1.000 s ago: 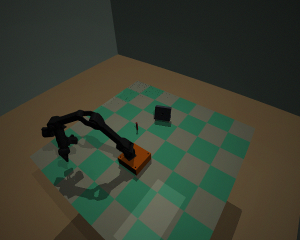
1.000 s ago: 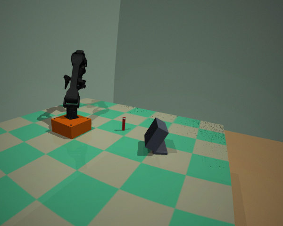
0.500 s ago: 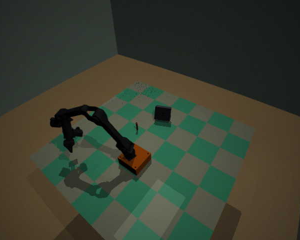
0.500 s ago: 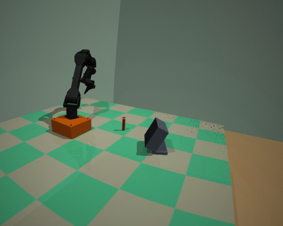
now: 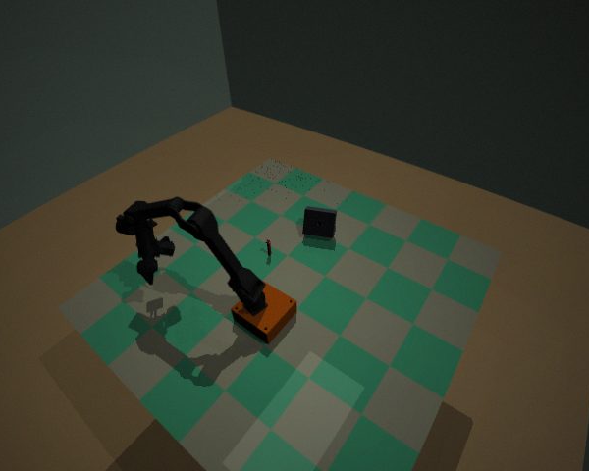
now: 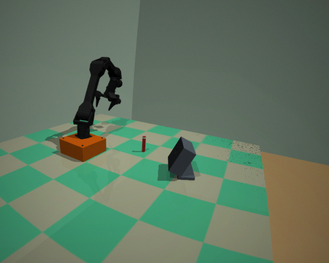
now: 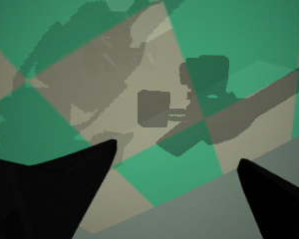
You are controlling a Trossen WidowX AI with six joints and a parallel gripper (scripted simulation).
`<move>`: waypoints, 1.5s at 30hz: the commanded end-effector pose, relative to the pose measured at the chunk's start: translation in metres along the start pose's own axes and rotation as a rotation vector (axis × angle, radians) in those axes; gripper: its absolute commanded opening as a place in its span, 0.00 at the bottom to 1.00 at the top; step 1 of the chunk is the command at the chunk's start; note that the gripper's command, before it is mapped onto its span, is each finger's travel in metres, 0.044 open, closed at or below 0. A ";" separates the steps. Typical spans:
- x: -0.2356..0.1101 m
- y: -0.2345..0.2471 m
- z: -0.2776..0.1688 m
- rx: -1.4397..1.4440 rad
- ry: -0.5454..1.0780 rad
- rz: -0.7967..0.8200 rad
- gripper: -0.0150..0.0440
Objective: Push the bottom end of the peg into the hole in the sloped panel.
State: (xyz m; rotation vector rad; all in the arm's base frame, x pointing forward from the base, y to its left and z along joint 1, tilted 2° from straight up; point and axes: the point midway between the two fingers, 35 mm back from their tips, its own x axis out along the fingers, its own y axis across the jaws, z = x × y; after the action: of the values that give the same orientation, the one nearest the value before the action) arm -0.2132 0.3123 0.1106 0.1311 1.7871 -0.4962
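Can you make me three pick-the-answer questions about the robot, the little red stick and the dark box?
1. Where is the peg?
A. on the floor between the orange base and the panel
B. inside the hole
C. in the gripper

2. What colour is the peg?
A. blue
B. red
C. yellow

3. How is the gripper?
A. shut on the peg
B. open and holding nothing
C. pressed against the panel

Answers: 1 A, it stands upright on the checkered floor between them. 2 B, its body is red. 3 B, the fingers are spread wide in the air, far from the peg.
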 end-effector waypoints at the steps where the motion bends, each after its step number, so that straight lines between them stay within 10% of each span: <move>1: -0.006 0.012 0.012 0.017 0.007 0.023 1.00; 45: -0.056 0.104 0.185 0.345 0.055 0.208 1.00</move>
State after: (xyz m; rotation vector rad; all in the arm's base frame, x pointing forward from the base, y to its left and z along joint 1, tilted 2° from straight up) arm -0.0071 0.3446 0.0999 0.5491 1.7142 -0.6539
